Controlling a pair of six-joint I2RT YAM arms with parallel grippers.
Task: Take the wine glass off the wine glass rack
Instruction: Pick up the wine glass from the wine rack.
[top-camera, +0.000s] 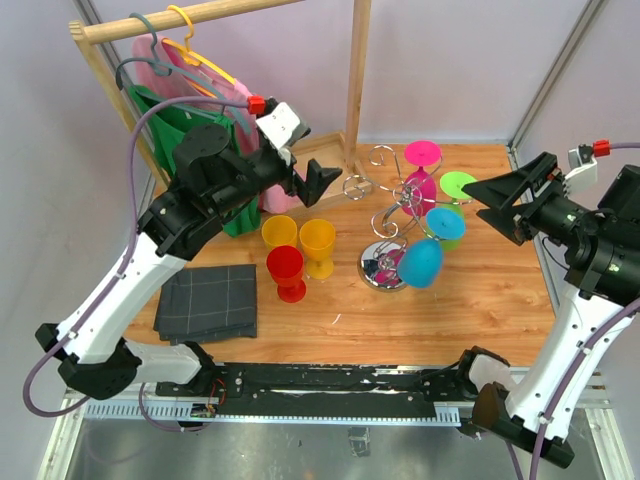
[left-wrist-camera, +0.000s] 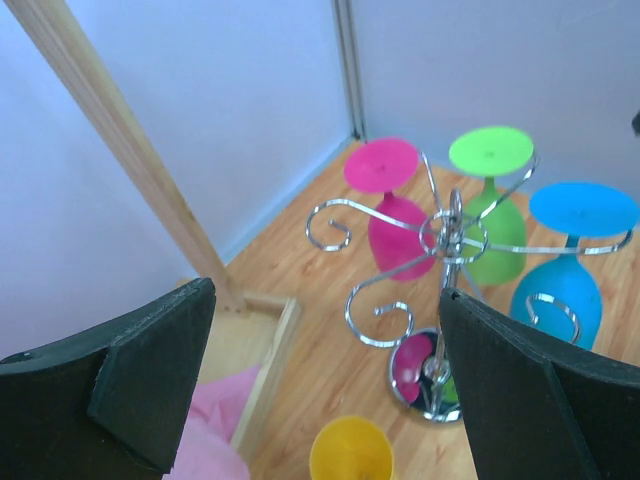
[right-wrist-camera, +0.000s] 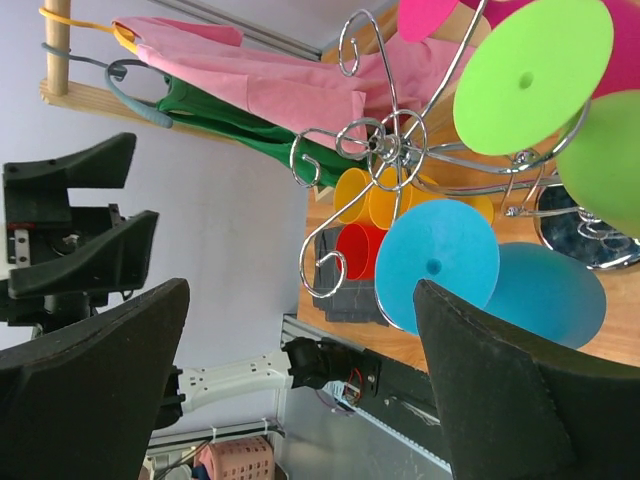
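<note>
Clearly the step in hand was the approach, as neither hand had anything yet. The right gripper (top-camera: 485, 205) hung w/ jaws spread wide and empty. The left gripper (top-camera: 315, 165) was likewise wide apart, holding nothing. The wine glass rack (top-camera: 386, 222) stood btw the two, ahead of both sets of fingertips and near the right gripper. The green glass (top-camera: 458, 185) and blue glass (top-camera: 422, 262) hung on the side closest to that hand, w/ the pink glass (top-camera: 422, 155) beyond them. All three hung bowl-down, feet resting on the curled wire arms. Ahead of and below the left gripper, a yellow glass (top-camera: 279, 232), orange glass (top-camera: 317, 240) and red glass (top-camera: 285, 268) stood on the table (top-camera: 480, 300), not on the rack.

The right gripper was prob. better placed, esp. for the blue glass. To do it well, it would need to come in level w/ the stem, not the foot or bowl, and close gently. It should then lift slightly and draw the glass out along the hook's open end. A sideways pull could snag the wire, tip the rack or knock the green glass.
</note>
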